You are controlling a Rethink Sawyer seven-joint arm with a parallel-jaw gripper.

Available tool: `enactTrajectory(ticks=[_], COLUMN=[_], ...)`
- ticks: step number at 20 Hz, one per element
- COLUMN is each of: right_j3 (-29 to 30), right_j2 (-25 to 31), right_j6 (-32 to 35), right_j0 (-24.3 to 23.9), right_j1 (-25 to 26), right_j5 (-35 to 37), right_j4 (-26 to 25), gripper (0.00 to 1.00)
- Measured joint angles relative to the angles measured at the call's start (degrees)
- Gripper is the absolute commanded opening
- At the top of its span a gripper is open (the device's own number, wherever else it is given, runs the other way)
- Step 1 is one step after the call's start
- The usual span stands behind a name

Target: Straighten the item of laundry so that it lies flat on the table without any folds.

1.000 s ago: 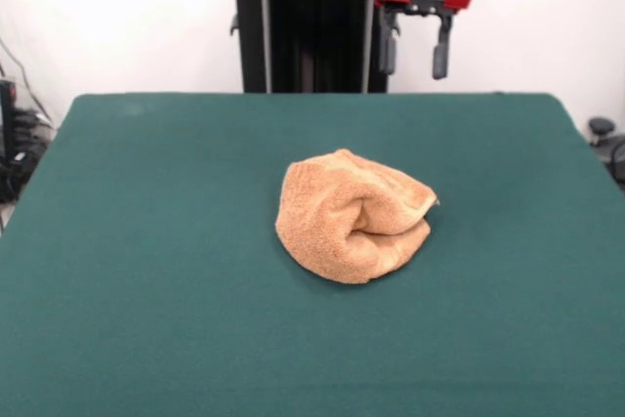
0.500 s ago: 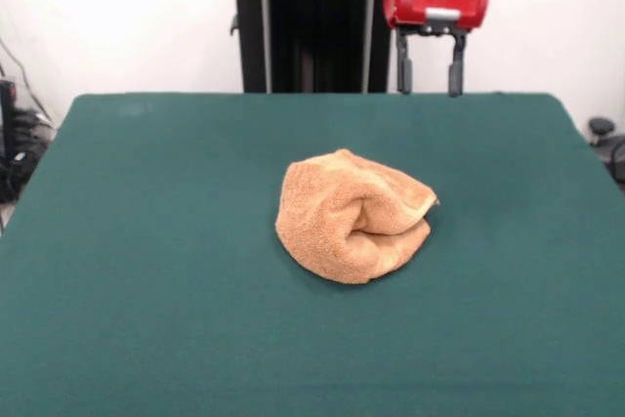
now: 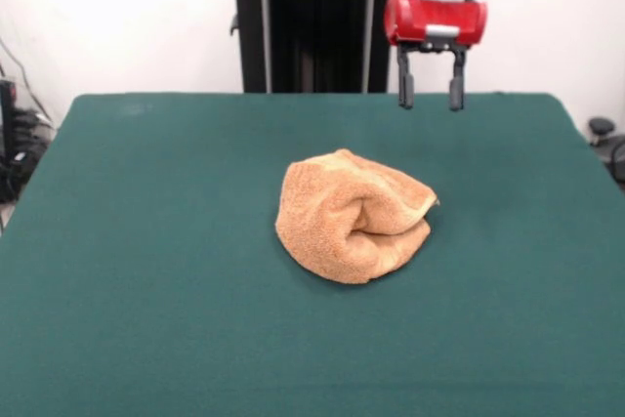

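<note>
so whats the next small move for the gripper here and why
Probably bring the gripper down and toward the towel, aiming for the loose flap edge on the side nearest it. The gripper is open and hangs above the table's far edge, well clear of the towel, which sits bunched in a folded lump, so nothing can be straightened until an edge is grasped.

— What colours do you make out?
— A crumpled light orange-tan terry towel on a broad table covered in dark green felt-like cloth.
— And higher up?
— A gripper with a glossy red housing and black fingers, before a black pedestal column and a white wall.
</note>
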Motion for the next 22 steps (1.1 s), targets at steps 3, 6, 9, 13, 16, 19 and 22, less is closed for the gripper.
enactTrajectory(ticks=[3, 6, 9, 13, 16, 19, 22], right_j3=[0.02, 0.05, 0.05, 0.03, 0.02, 0.02, 0.02], right_j2=[-0.13, -0.23, -0.24, -0.33, -0.35, -0.32, -0.33], right_j6=[0.00, 0.00, 0.00, 0.00, 0.00, 0.00, 0.00], right_j0=[0.02, 0.02, 0.02, 0.02, 0.02, 0.02, 0.02], right_j1=[1.26, 2.66, 4.55, 7.10, 8.35, 11.03, 12.64], right_j5=[-2.54, -5.43, -8.39, -11.26, -11.98, -12.82, -13.07], right_j4=[0.01, 0.08, 0.59, 1.40, 1.56, 1.55, 1.55], gripper=[1.00, 1.00, 1.00, 1.00, 1.00, 1.00, 1.00])
